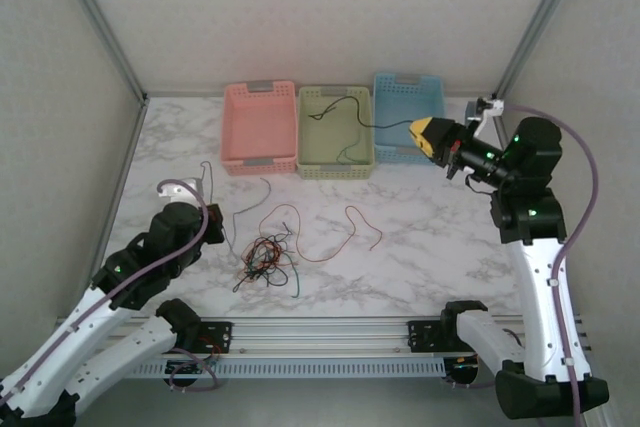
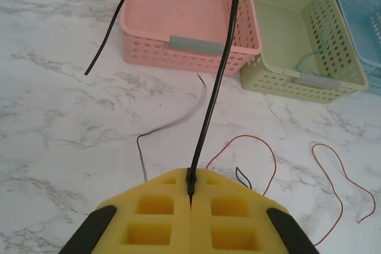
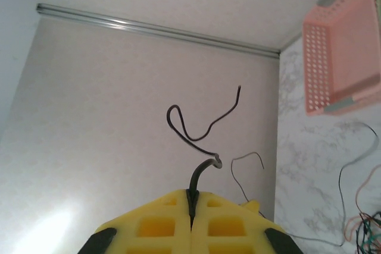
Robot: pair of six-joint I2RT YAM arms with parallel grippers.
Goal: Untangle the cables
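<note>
Pinching a dark cable (image 2: 217, 75) between its yellow pads (image 2: 155, 212), your left gripper (image 2: 190, 185) is sitting at the near left of the marble table (image 1: 430, 237). The pads are pressing together, and the strand is running up from their seam and out past the top of the wrist view. Just ahead of it a grey cable (image 2: 178, 122) is lying loose on the marble.

To the right of that gripper, the clump of cables (image 1: 265, 257) is resting on the table, with red, green and dark strands knotted together. A single red cable (image 1: 362, 223) is snaking across the marble beside it, running out of the knot.

Along the far edge, a pink basket (image 1: 260, 160), a green basket (image 1: 336, 168) and a blue basket (image 1: 408, 82) are standing in a row, side by side. A green strand (image 2: 306, 57) is lying inside the green one.

Your right gripper (image 1: 422, 135) is hanging in front of the blue basket. Its yellow pads are clamping shut on a black cable (image 1: 372, 125), which is trailing leftward across the green basket. In the right wrist view its free end is curling in the air.
</note>
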